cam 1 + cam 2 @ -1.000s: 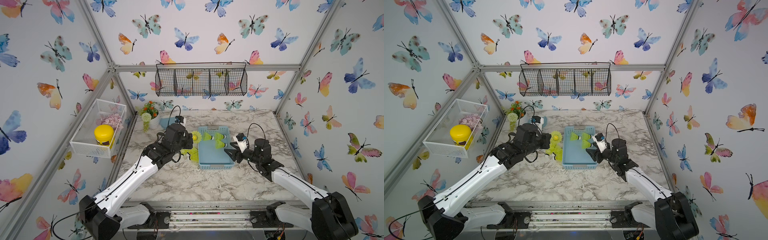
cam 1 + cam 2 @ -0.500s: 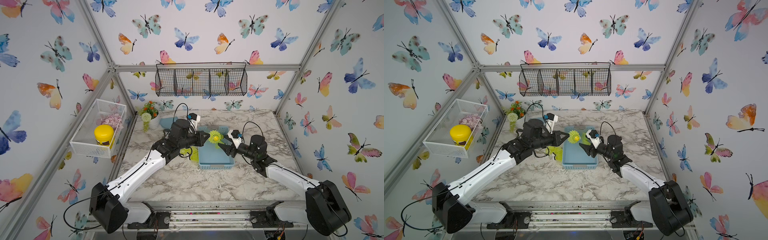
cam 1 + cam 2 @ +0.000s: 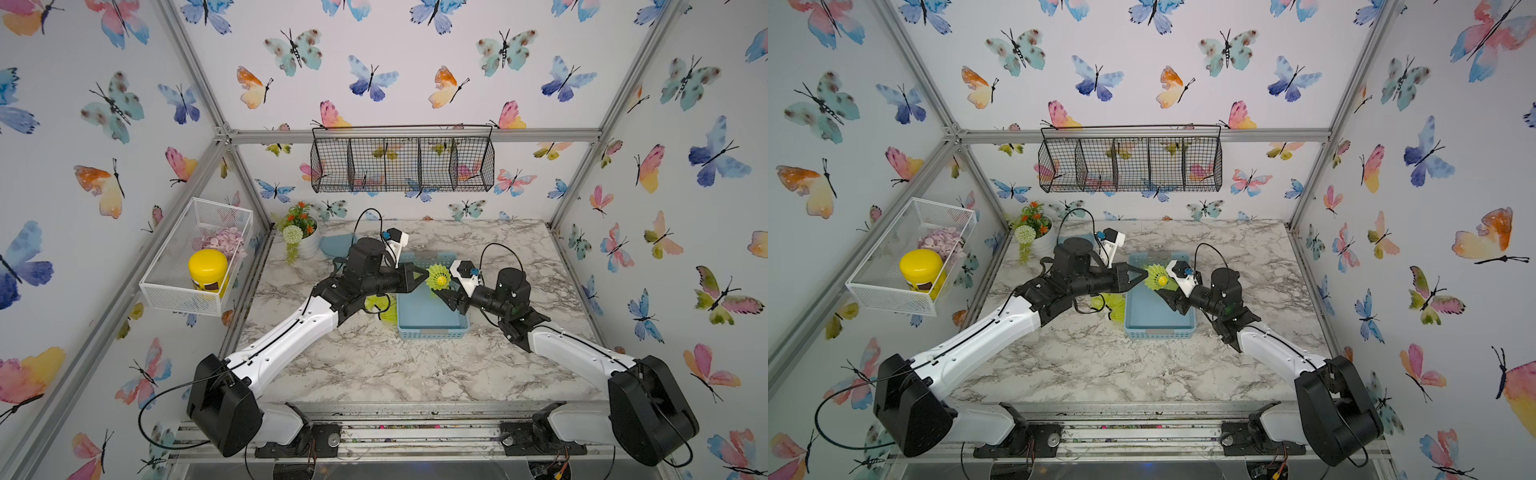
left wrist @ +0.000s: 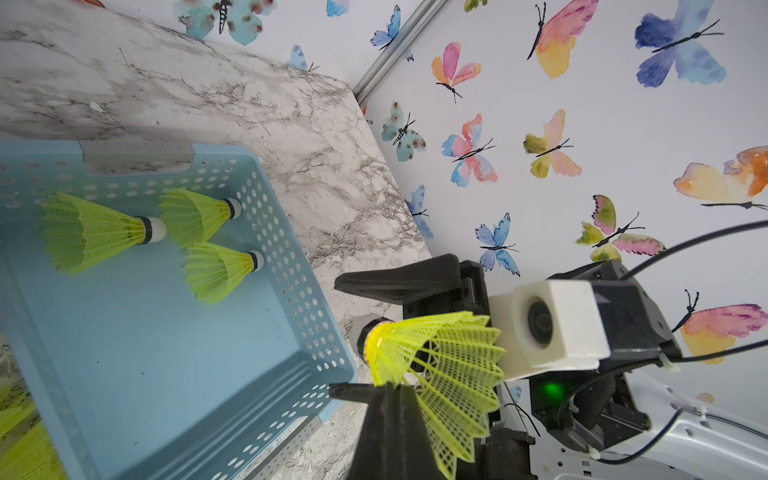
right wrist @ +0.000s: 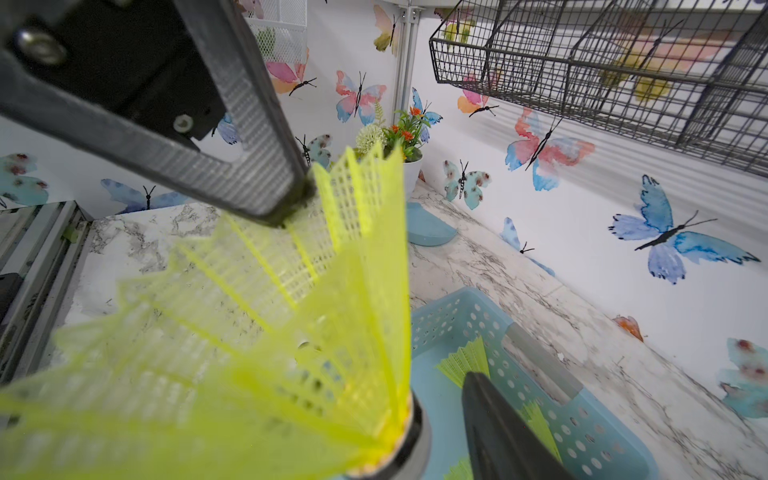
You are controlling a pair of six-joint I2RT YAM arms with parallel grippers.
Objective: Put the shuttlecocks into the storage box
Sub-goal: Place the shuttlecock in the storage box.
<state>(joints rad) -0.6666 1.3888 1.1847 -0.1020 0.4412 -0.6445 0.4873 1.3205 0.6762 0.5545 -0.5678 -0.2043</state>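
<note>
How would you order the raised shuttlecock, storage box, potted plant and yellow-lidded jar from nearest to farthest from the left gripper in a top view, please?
From the left gripper:
1. shuttlecock, pinched in its fingers.
2. storage box, just beneath.
3. potted plant, table's back left corner.
4. yellow-lidded jar, in the white wire basket on the left wall.

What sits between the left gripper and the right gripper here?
A shuttlecock, pinched at its skirt by the shut left gripper, cork end between the open right gripper fingers; both top views and the left wrist view show it.
</note>
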